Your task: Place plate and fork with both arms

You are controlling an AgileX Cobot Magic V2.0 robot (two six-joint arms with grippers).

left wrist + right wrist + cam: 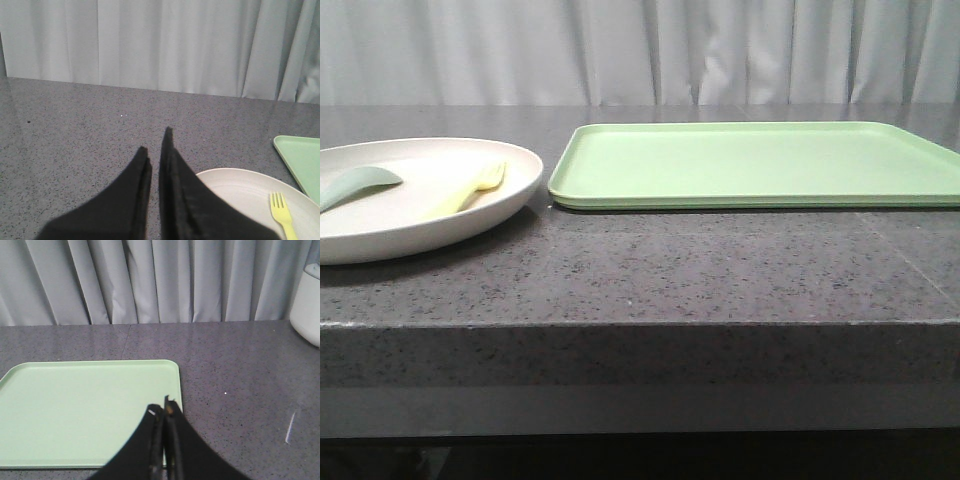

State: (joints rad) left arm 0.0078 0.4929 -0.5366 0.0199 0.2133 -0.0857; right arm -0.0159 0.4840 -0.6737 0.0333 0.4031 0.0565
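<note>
A: Grey pleated curtain (640, 50) noted behind; dark speckled stone desk (650, 270) in front of it.

B: Largest item logged?

A: The light-green tray (760, 163), flat on the desk's right half, with nothing seen on it. It is probably the destination, which would explain why it is left bare.

B: Next in size?

A: The plate (380, 225), cream-white, set on the desk at the left, its rim just beside the tray's near-left corner but not seen touching. Inside it the fork (470, 190) is laid, tines toward the far rim, and a grey-green spoon (355, 185) is seen near it.

B: The arms?

A: The left hand (156, 140) is held above the desk just beside the plate, fingers (172, 165) brought almost together, nothing between them. The right hand (163, 407) is held over the tray's edge, fingers pressed closed, likewise empty.

B: Progress?

A: Judged at the start: plate and fork untouched. Each hand is stationed on its own side, presumably so that the work can be shared.
</note>
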